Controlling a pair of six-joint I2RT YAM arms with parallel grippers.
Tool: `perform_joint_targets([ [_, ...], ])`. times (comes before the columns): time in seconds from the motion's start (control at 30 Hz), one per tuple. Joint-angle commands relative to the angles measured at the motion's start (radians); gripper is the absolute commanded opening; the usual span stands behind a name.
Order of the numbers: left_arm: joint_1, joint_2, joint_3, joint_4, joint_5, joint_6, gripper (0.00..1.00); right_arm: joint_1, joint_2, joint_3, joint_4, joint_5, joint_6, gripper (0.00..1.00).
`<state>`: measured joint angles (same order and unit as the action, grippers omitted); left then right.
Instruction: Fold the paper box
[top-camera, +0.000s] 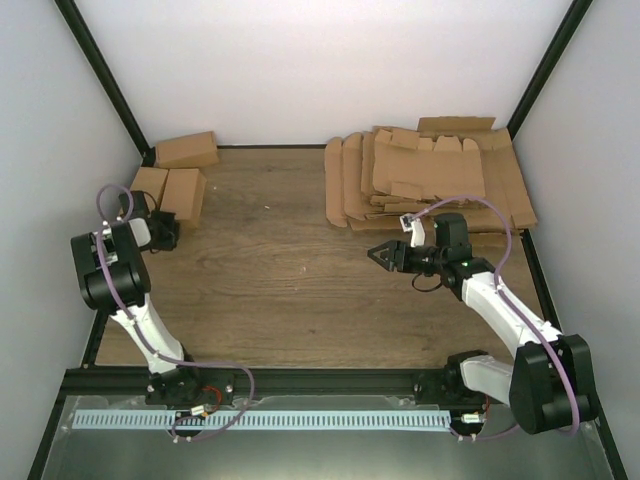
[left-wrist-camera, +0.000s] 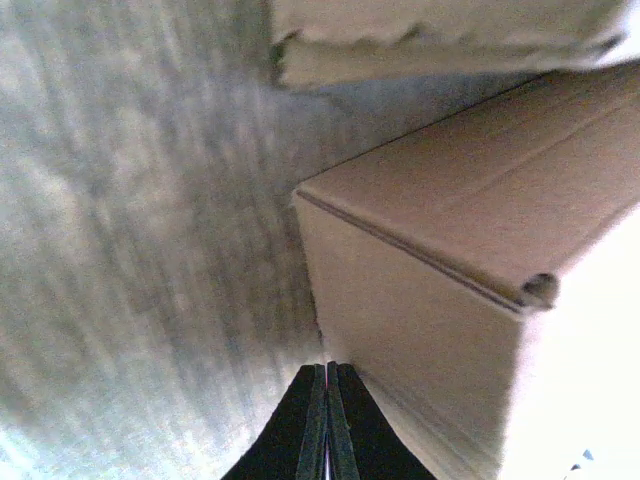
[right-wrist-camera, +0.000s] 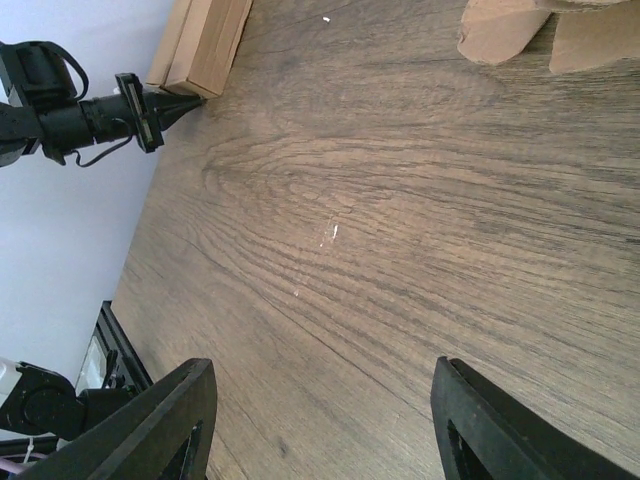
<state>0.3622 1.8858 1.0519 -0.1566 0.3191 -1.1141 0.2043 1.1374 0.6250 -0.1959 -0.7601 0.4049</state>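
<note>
The paper box (top-camera: 185, 192) sits folded by the table (top-camera: 300, 300)'s far-left corner, left gripper (left-wrist-camera: 327, 420) pinched shut, empty, just beside it, right gripper (top-camera: 380, 255) gaping over mid-table: finishing step, I'd say, needing a clean retreat.

The table (top-camera: 290, 280) is showing matt wood grain. The paper box (left-wrist-camera: 430, 300) and flat blanks (top-camera: 430, 180) are looking like matt brown cardboard, while the fingers (right-wrist-camera: 500, 430) of the right gripper (right-wrist-camera: 322, 380) are showing smooth black plastic.
</note>
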Motion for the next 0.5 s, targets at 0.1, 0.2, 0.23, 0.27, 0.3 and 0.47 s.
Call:
perform_joint_targets([
  [0.1,0.004,0.030,0.063,0.040,0.015,-0.010,0.11,-0.007,-0.011,0.043,-0.011,0.006,-0.010,0.61],
  [0.2,0.005,0.008,0.057,0.032,0.007,-0.001,0.19,-0.007,-0.023,0.045,-0.026,0.018,-0.016,0.61],
  [0.23,0.005,-0.008,0.046,0.022,0.004,0.002,0.22,-0.006,-0.027,0.046,-0.034,0.024,-0.020,0.61],
  [0.27,0.004,-0.034,0.030,0.019,0.000,0.003,0.26,-0.007,-0.032,0.047,-0.043,0.028,-0.026,0.62],
  [0.3,0.004,-0.068,0.006,0.011,-0.005,0.006,0.30,-0.007,-0.040,0.049,-0.051,0.033,-0.029,0.63],
  [0.47,-0.002,-0.298,-0.152,-0.053,-0.019,0.030,0.61,-0.007,-0.076,0.046,-0.090,0.053,-0.042,0.71],
])
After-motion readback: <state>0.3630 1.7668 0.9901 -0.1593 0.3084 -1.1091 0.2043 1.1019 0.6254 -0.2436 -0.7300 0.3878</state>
